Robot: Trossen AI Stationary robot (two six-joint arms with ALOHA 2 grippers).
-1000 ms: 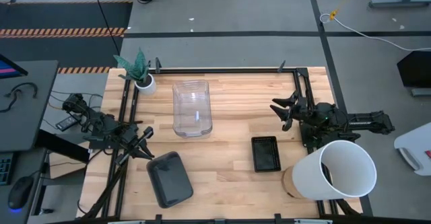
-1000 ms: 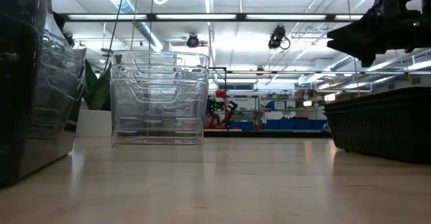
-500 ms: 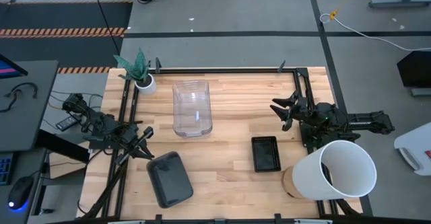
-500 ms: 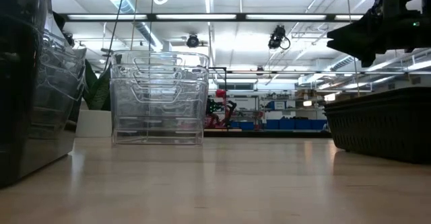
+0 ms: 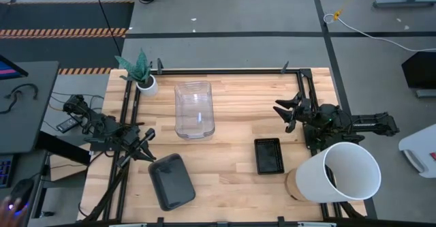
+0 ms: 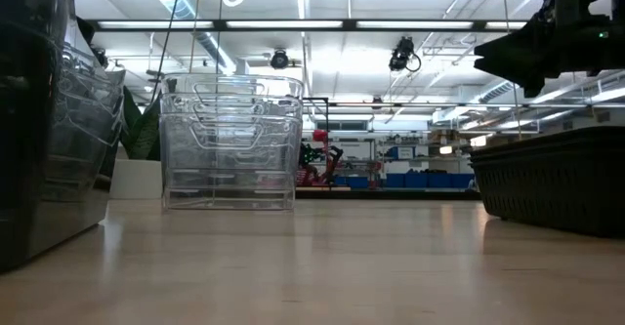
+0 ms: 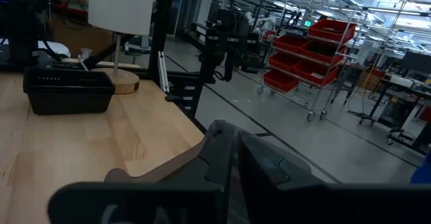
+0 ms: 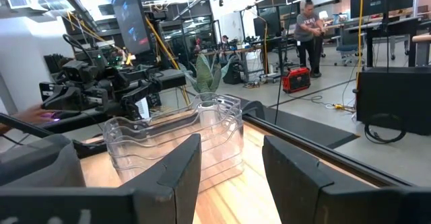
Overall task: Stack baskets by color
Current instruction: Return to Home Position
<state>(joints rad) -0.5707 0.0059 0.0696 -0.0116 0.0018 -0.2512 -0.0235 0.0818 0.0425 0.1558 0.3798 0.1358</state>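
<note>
Left end effector (image 5: 148,135) closed, right end effector (image 5: 281,111) spread, both empty.

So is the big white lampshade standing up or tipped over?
Standing up. The white lampshade stands upright, its open mouth showing from above.

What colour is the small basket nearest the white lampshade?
Black mesh basket; clearest in the high view.

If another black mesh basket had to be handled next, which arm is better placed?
Probably the right. The right gripper hangs open just beyond the black mesh basket. The left gripper, shut and empty, sits by the smoky grey basket, across the table.
</note>
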